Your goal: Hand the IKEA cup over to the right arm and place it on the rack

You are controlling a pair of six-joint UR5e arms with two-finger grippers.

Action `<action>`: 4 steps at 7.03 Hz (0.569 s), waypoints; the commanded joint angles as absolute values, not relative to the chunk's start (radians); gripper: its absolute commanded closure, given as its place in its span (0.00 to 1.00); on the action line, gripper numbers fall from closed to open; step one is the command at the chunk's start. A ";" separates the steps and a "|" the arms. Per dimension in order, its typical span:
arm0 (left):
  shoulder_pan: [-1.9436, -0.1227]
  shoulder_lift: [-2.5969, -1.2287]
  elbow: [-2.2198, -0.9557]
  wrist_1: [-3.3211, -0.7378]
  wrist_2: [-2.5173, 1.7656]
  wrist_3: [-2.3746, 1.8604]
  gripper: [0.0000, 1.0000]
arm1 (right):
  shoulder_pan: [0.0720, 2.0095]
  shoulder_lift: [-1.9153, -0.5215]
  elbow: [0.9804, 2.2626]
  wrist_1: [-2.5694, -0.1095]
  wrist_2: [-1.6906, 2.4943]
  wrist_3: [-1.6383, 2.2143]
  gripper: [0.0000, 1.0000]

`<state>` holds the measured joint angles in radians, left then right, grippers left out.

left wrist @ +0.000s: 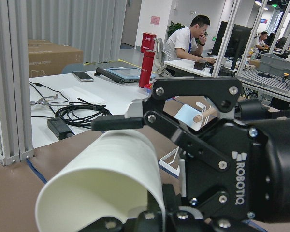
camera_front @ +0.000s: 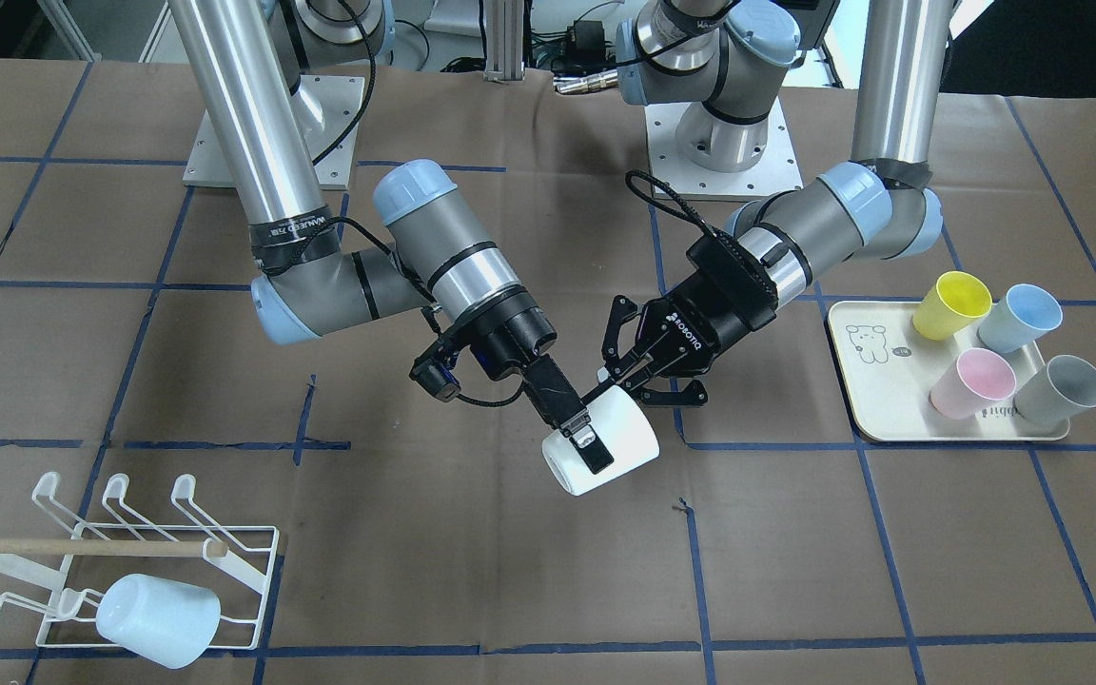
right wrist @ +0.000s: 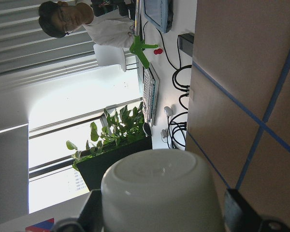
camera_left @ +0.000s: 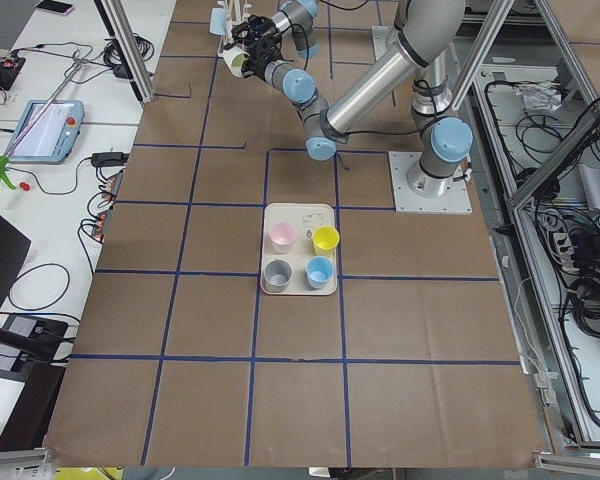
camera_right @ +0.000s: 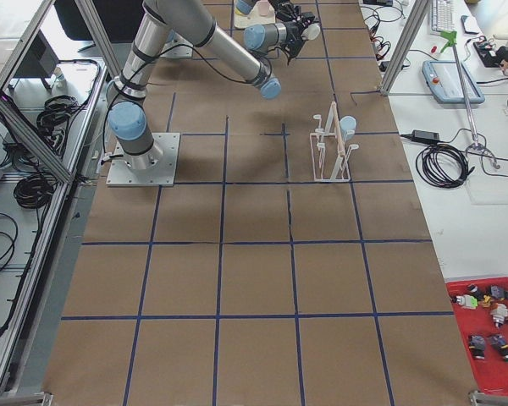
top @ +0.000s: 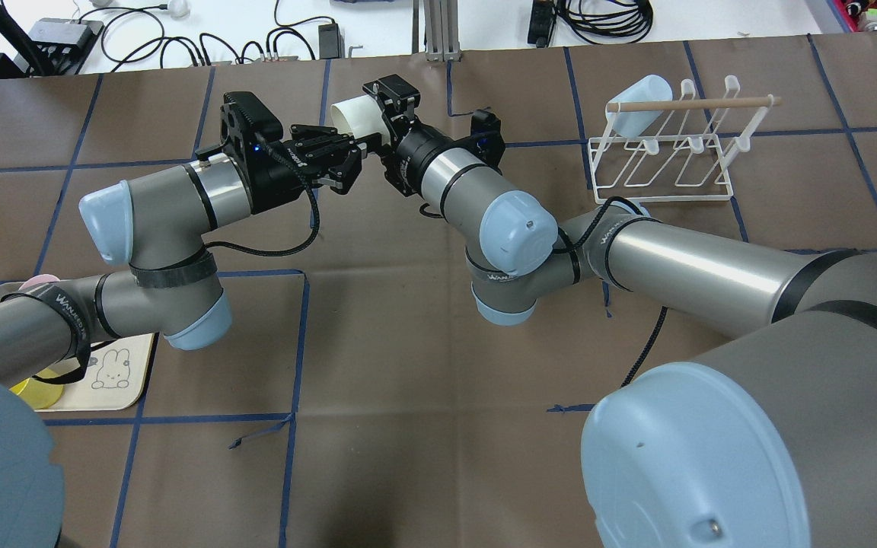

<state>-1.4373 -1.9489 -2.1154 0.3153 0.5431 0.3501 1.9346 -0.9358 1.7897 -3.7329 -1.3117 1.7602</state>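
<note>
The white IKEA cup (camera_front: 624, 438) hangs tilted in mid-air over the table's middle, held by my left gripper. My right gripper (camera_front: 578, 455), with straight flat fingers, is closing around the cup's base end, not yet shut. My left gripper (camera_front: 629, 390), with claw-like fingers, is shut on the cup's mouth end. In the overhead view the cup (top: 351, 114) sits between the left gripper (top: 351, 156) and the right gripper (top: 381, 106). The white wire rack (camera_front: 177, 525) with its wooden dowel (camera_front: 82, 547) stands at the table's corner on my right.
A pale-blue cup (camera_front: 158, 618) lies on its side on the rack's prongs. A cream tray (camera_front: 876, 400) on my left carries yellow (camera_front: 952, 303), blue (camera_front: 1019, 317), pink (camera_front: 973, 382) and grey (camera_front: 1062, 390) cups. Brown paper with blue tape lines covers the table.
</note>
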 commanded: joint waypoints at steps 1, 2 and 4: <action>-1.437 -1.947 -2.115 0.316 0.543 0.347 1.00 | 1.934 -0.936 1.789 -3.732 -1.305 1.759 0.51; -1.437 -1.947 -2.115 0.316 0.543 0.348 1.00 | 1.934 -0.936 1.789 -3.732 -1.307 1.759 0.53; -1.437 -1.945 -2.111 0.318 0.543 0.327 0.26 | 1.933 -0.937 1.789 -3.734 -1.307 1.759 0.53</action>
